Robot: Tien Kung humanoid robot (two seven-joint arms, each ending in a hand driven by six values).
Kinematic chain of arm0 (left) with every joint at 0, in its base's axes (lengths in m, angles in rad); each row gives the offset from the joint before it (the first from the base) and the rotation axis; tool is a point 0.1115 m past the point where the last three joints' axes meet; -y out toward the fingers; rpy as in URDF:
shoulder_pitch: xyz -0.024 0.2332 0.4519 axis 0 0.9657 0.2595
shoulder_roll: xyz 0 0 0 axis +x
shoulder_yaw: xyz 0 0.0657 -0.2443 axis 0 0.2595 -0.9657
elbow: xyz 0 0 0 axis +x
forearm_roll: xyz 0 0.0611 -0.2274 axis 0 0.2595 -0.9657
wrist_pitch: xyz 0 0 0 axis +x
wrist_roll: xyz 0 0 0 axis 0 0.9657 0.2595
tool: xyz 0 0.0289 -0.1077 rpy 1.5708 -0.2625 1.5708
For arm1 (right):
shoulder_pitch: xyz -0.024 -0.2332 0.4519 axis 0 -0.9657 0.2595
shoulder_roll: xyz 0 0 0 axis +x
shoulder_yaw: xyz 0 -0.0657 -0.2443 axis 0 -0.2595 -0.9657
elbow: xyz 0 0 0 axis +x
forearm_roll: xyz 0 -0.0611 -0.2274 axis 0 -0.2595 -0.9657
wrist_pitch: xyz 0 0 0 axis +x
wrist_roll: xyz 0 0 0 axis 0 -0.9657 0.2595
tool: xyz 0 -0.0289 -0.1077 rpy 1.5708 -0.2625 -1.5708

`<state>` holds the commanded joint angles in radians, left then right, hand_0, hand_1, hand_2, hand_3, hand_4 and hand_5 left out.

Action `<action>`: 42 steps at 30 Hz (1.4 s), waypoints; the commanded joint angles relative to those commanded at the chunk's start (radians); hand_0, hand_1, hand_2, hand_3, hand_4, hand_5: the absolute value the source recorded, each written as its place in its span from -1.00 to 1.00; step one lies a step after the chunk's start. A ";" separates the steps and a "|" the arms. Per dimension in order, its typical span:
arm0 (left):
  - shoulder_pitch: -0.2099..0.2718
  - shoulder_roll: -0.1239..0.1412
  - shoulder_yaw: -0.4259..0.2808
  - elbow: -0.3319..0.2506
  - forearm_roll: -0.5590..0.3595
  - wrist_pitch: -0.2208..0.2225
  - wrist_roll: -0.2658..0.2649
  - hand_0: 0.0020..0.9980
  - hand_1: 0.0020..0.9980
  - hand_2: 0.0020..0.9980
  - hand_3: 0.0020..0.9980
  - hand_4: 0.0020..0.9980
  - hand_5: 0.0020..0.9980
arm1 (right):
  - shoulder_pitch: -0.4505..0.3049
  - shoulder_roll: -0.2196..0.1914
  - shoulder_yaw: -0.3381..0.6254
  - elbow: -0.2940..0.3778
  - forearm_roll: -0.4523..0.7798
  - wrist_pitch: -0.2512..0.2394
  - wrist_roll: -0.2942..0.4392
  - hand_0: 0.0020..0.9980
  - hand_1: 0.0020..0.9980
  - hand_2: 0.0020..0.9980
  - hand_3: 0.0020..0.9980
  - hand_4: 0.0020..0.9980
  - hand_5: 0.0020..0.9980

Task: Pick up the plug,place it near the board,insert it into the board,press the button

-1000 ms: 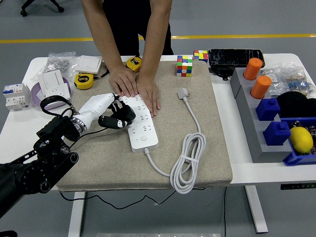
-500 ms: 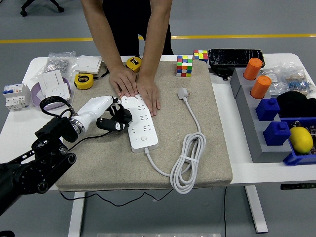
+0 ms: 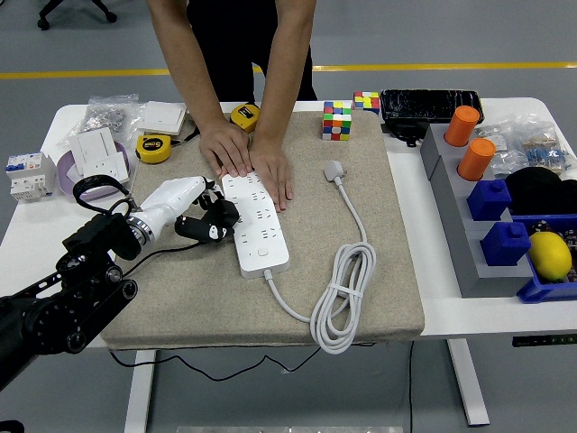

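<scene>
the plug (image 3: 334,170) looks light and rigid; grip its hard body, not the floppy cord. left robot hand (image 3: 206,219), fingers curled, holds the black plug.

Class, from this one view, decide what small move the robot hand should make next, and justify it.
Probably carry the black plug, gripped in the left robot hand, slightly right over the power strip: it sits just off the strip's left edge, and a person's hands steady the far end.
</scene>
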<state>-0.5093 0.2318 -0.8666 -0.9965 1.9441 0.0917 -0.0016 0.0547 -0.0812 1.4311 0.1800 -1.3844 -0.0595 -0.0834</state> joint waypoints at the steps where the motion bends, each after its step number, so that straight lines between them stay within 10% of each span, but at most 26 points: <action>1: -0.002 0.001 0.003 -0.001 -0.001 -0.001 0.000 0.10 0.08 -0.22 -0.18 -0.08 -0.97 | 0.001 0.000 0.000 0.000 0.000 0.000 0.000 0.60 0.40 0.42 0.50 1.00 0.98; 42: -0.025 0.021 0.024 0.005 0.032 -0.035 0.002 0.14 0.15 -0.11 -0.12 -0.04 -1.00 | 0.008 -0.004 0.003 0.000 0.006 -0.002 0.002 0.59 0.40 0.42 0.50 1.00 0.98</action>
<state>-0.5344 0.2533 -0.8424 -0.9915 1.9757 0.0571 0.0007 0.0624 -0.0851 1.4339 0.1800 -1.3788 -0.0618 -0.0810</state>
